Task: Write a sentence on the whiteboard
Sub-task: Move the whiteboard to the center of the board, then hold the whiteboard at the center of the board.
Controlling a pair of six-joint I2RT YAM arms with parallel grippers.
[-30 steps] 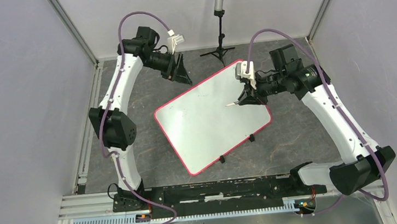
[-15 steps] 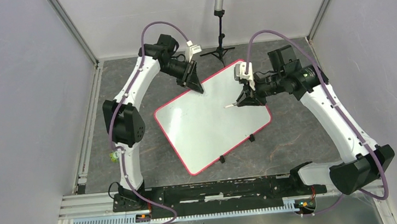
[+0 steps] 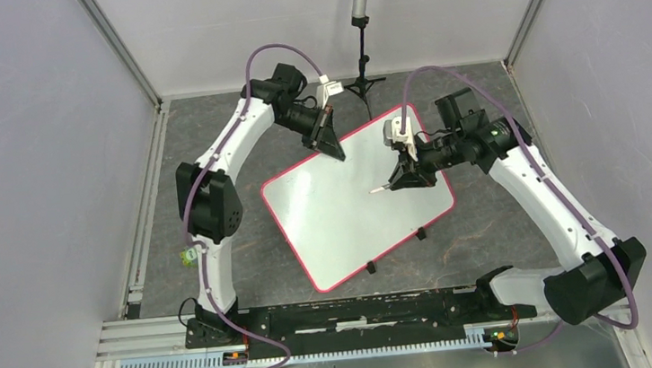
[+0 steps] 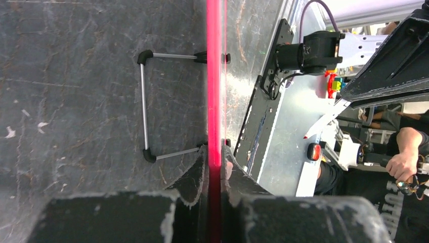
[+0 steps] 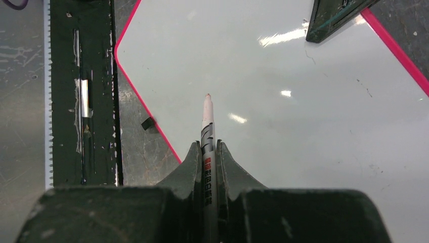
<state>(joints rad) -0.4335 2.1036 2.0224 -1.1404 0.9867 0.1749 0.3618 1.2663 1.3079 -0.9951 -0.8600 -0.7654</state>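
The whiteboard [image 3: 344, 218], white with a red-pink rim, lies slanted in the middle of the table. No sentence is in view on its white face [image 5: 303, 116]. My left gripper [image 3: 334, 151] is shut on the board's far rim, which the left wrist view shows edge-on as a red line [image 4: 214, 76] pinched between my left gripper's jaws [image 4: 214, 161]. My right gripper [image 3: 399, 180] hovers over the board's right half, shut on a white marker [image 5: 208, 134]. The marker's red tip [image 5: 207, 95] points down at the board, and whether it touches I cannot tell.
Two black clips [image 3: 420, 233] [image 3: 371, 267] sit on the board's near edge, and a wire stand [image 4: 143, 104] folds out beneath it. A black tripod [image 3: 364, 72] stands at the back. A black and aluminium rail [image 3: 344, 313] runs along the near edge, with grey walls on both sides.
The left arm swung right to the board's far edge and its gripper closed on the rim. The board shifted slightly to the right. The right gripper kept hold of the marker.
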